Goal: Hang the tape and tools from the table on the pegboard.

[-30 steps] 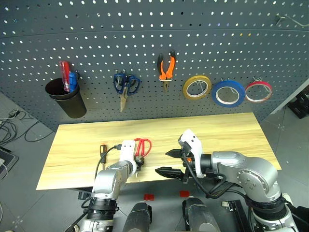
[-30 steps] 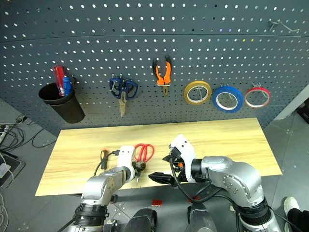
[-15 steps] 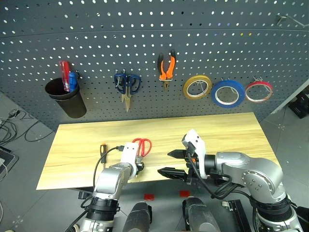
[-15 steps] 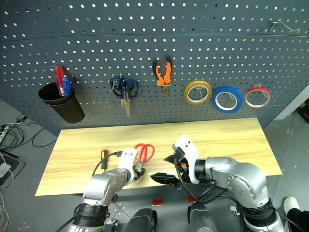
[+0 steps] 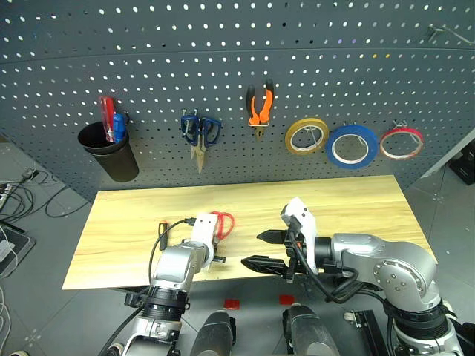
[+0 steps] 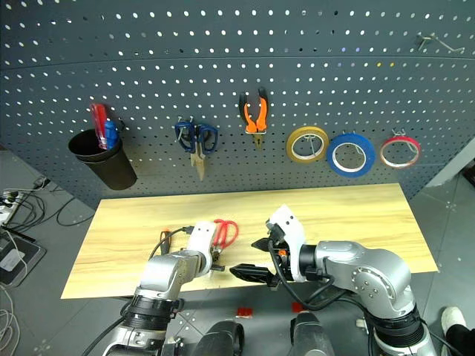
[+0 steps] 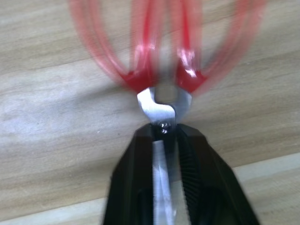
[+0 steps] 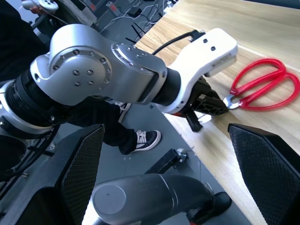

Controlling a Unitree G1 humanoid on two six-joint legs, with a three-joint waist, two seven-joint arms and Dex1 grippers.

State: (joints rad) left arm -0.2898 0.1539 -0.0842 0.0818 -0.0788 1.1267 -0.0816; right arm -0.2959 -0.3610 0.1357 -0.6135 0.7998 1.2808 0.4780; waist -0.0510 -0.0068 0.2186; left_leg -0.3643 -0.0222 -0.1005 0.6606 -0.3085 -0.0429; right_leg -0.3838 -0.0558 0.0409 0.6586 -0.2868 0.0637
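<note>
Down at the near edge of the table (image 5: 334, 200), the left gripper (image 7: 164, 140) had its two black fingers clamped on the blades of the red-handled scissors (image 5: 220, 223), whose loops lay flat on the wood at about twelve o'clock from it. Just at three o'clock of that, the right gripper (image 5: 266, 249) hung with its fingers spread wide and holding nothing, while the blue tape (image 5: 352, 144) and the orange-handled pliers (image 5: 259, 106) hung on the pegboard (image 5: 223, 67).
</note>
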